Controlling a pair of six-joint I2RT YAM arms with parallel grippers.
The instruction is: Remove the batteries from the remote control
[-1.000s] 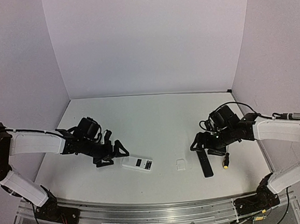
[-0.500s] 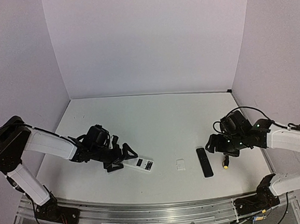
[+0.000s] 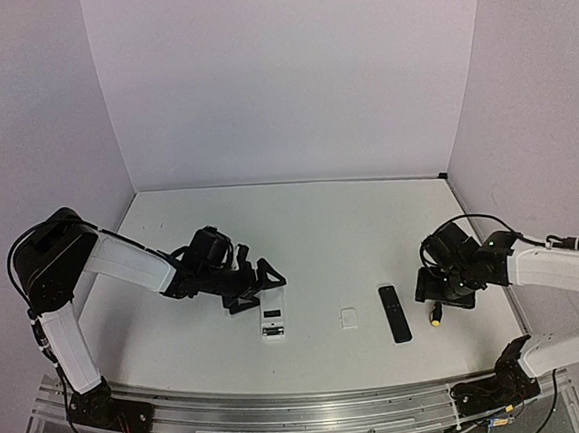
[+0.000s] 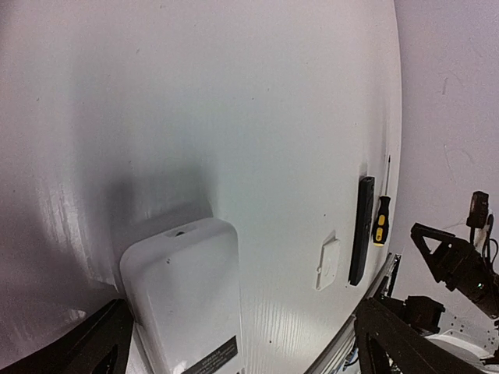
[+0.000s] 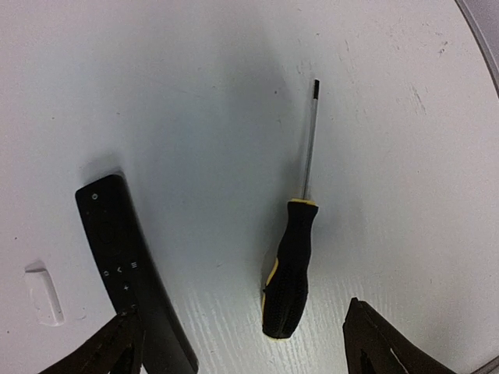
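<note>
1. The left tool (image 3: pixel 260 288) is reaching further right along the bench (image 3: pixel 300 226) than a second ago. It is hanging spread wide and empty, just behind the white remote (image 3: pixel 273 319).
2. The white remote is no longer lying slantwise. It is now pointing from the near edge toward the far wall, probably nudged round by that tool.
3. The right tool (image 5: pixel 242 315) is drawing back from the black remote (image 5: pixel 132 288). It is also gaping wide and carrying nothing, and is hovering over the screwdriver (image 5: pixel 292 273).
4. No batteries are showing loose on the bench. Two dark patches (image 3: pixel 271 314) on the white remote are too small to read. The small white cover (image 3: pixel 349 318) is lying apart, so the batteries are probably sitting inside.
5. The turn is only lining the remote up, and the unloading is not yet beginning.
</note>
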